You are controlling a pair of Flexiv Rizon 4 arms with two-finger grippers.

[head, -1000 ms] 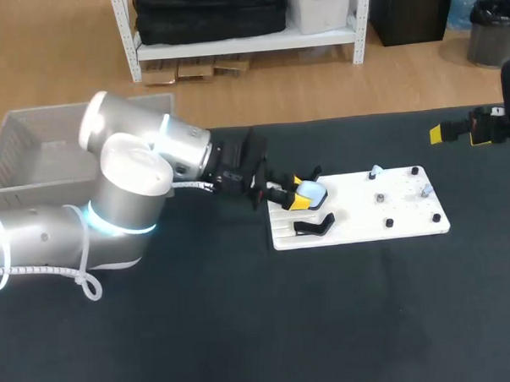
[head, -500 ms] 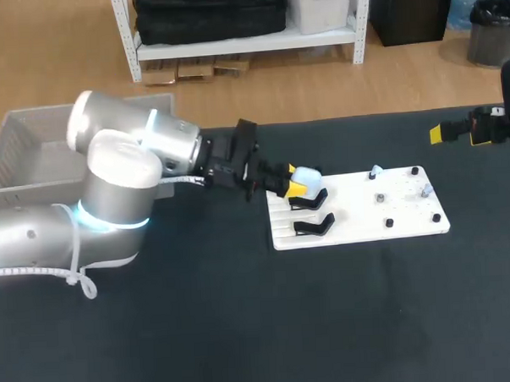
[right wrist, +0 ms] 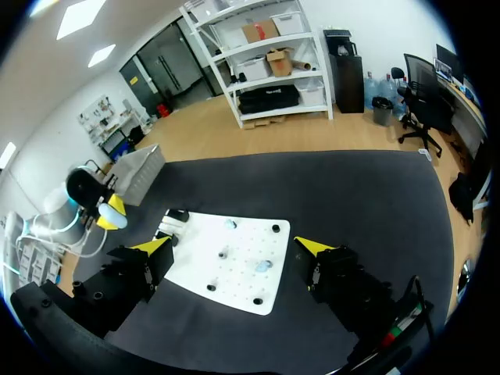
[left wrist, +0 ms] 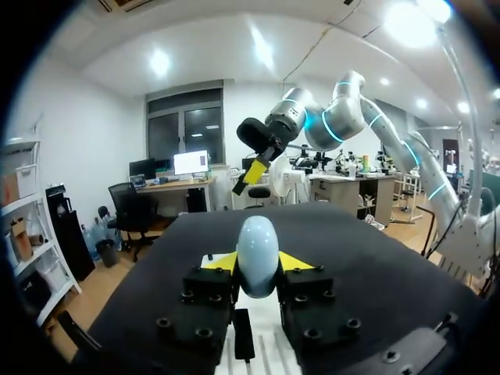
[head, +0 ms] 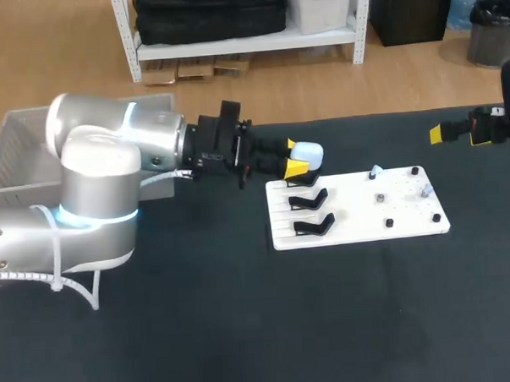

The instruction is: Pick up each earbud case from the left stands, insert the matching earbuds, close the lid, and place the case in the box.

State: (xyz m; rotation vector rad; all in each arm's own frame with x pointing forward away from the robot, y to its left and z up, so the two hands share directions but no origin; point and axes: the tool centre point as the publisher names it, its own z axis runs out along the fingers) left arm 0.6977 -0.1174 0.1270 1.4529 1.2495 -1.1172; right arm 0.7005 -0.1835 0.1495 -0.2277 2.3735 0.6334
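Head view: the left gripper [head: 298, 158] is clenched on a pale blue, rounded earbud case [head: 311, 153], held near the far left corner of the white perforated board [head: 358, 213]. 3 black stands [head: 309, 200] sit on the board's left part. A grey plastic basket [head: 16, 151] stands at the dark table's [head: 244, 327] left edge, and the right gripper [head: 456, 131] is well apart at the right.

Left wrist view: the left gripper [left wrist: 258, 267] has both yellow fingertips [left wrist: 222, 262] pressed against the earbud case [left wrist: 258, 246], which stands upright between them.

Right wrist view: the right gripper [right wrist: 234, 246] is released, its fingers spread wide, with the white perforated board [right wrist: 242, 242] ahead of it. Beyond the board, the left gripper [right wrist: 111, 212] grasps the earbud case [right wrist: 115, 220].
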